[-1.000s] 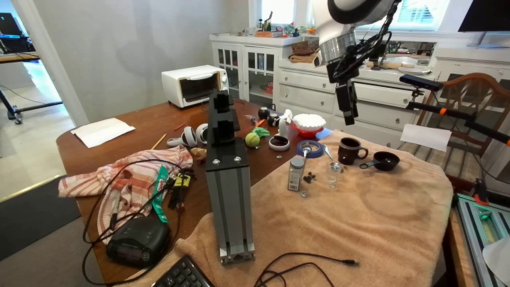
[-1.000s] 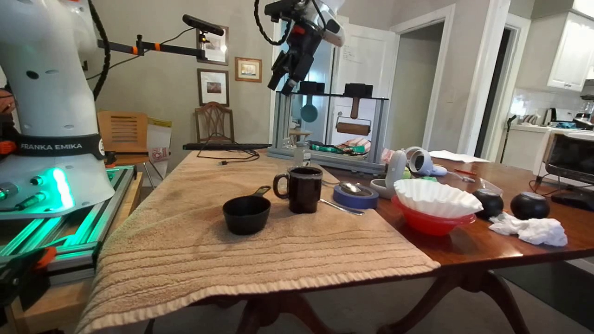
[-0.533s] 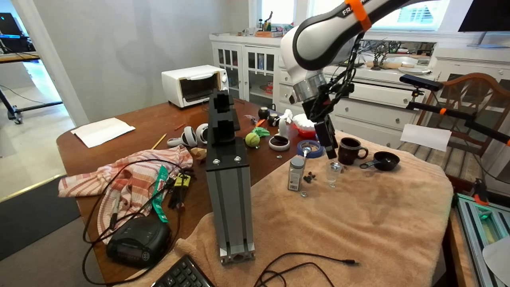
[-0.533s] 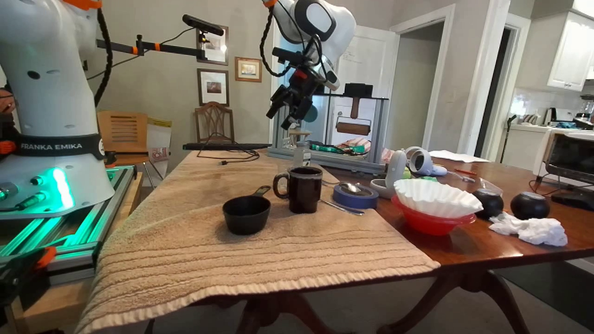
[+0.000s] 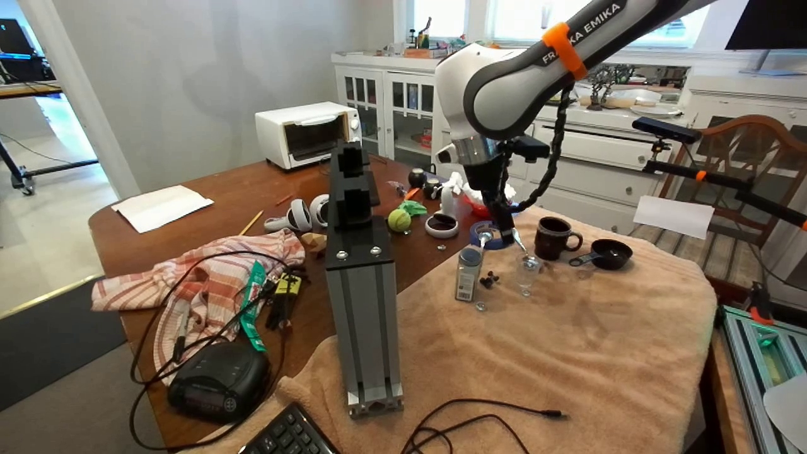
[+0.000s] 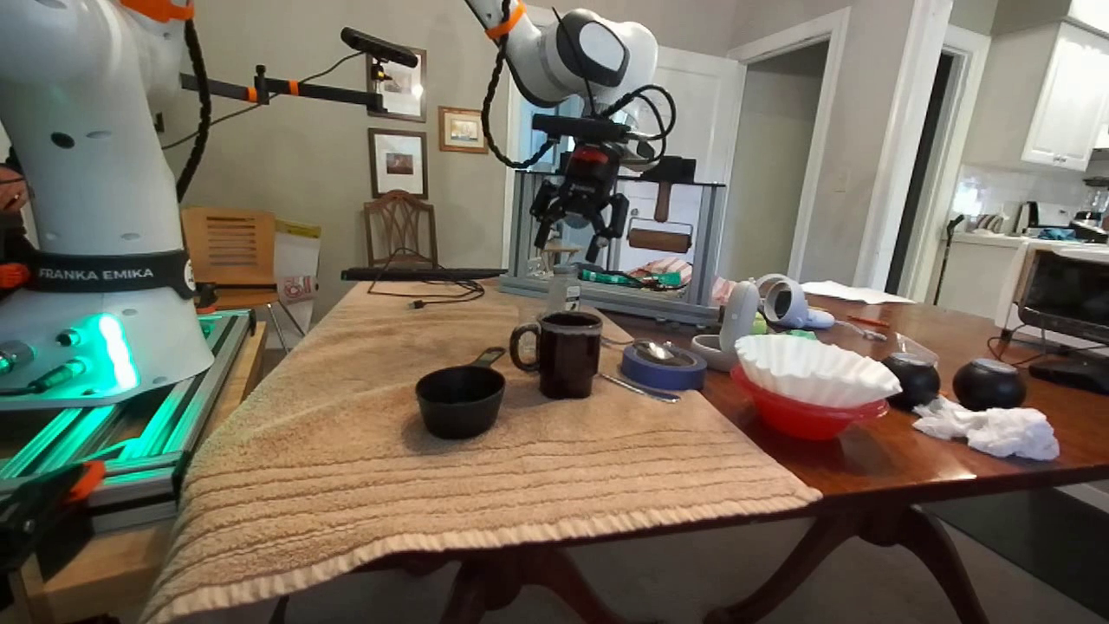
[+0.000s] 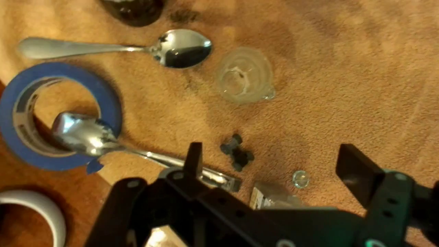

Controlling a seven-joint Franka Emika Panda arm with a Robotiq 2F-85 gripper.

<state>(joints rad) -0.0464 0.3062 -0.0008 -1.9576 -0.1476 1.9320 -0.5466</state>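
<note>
My gripper (image 7: 271,152) hangs open above the tan towel, pointing down, with nothing between its fingers. Below it in the wrist view lie a small dark knobbed piece (image 7: 237,155), a round glass bead (image 7: 300,179) and a clear labelled bottle (image 7: 269,193), partly hidden by the gripper body. A spoon (image 7: 90,139) rests with its bowl on a blue tape roll (image 7: 110,99); its handle passes behind one finger (image 7: 194,159). Farther up are a small glass cup (image 7: 245,75) and another spoon (image 7: 185,48). In an exterior view the gripper (image 6: 567,249) shows spread fingers behind the mug (image 6: 569,355).
A tall metal-framed rack (image 5: 364,321) with hanging tools stands beside the arm. On the towel are a black measuring cup (image 6: 459,407) and a loose cable (image 5: 479,419). A red bowl (image 6: 806,420) holding white paper filters, and a white controller ring (image 5: 442,228), sit on the wood.
The arm has come down from above toward the towel, and the gripper has swung from a slant to pointing nearly straight down. Its fingers have stayed apart. The table objects have not moved.
</note>
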